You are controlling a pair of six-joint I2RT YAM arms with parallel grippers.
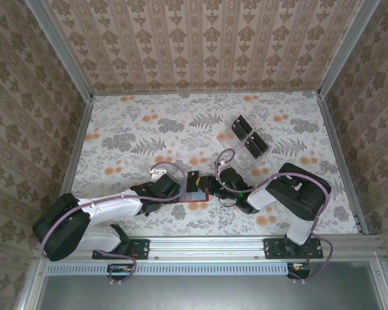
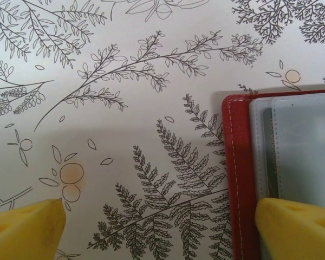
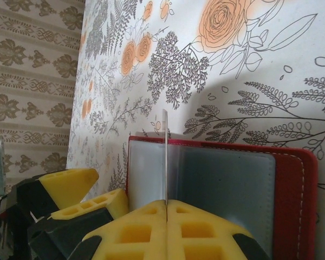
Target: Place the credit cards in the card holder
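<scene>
Now | left fingers (image 2: 295,227) spread over card holder (image 2: 235,179) | right fingers (image 3: 200,227) pinching what is likely a credit card (image 3: 165,157)

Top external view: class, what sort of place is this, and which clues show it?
Probably a purpose-built robot test booth, not a lived-in room: wallpapered walls box in a floral-covered table, and a metal rail carries both arm bases.

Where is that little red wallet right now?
Seen from above, the red wallet lies open on the flowery table, near the front, between the left tool and the right tool; the loose dark cards lie farther back on the right.
</scene>
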